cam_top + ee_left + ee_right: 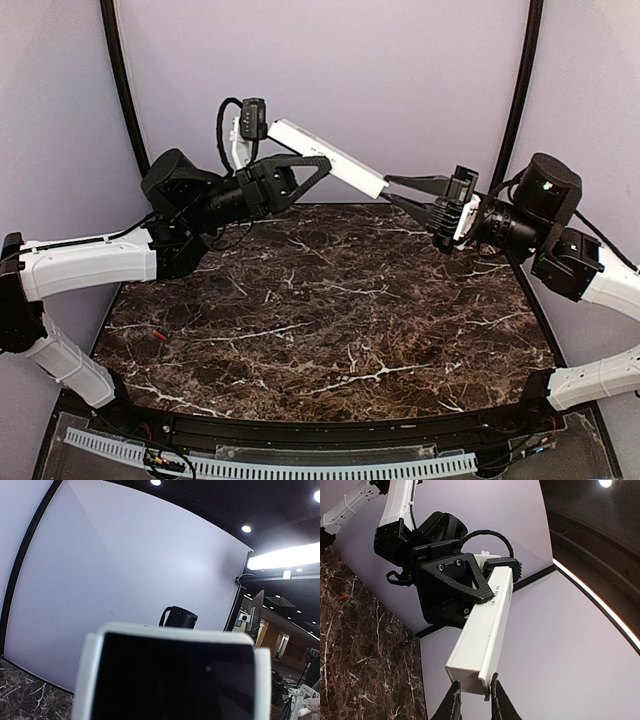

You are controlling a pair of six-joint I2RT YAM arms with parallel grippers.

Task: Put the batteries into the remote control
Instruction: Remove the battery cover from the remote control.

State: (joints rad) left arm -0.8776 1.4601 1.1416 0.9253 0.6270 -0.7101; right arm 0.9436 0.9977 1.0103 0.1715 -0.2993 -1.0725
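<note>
High above the table (pixel 250 360), clamping the remote (pixel 355 172) mid-body in the left claw (pixel 318 158). Flanking its free end with the right claw (pixel 388 192), pinching or not: cannot tell. Judging it light, stiff, slick plastic; favouring holds across the long flat sides.

Glossy marbled table (pixel 300 300), matt plastic remote control (pixel 325 157)

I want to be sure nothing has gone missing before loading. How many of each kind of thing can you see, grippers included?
remote control: 1, held in the air
red battery: 1 visible, lying on the table
grippers: 2, the left gripper and the right gripper
Total: 4
</note>
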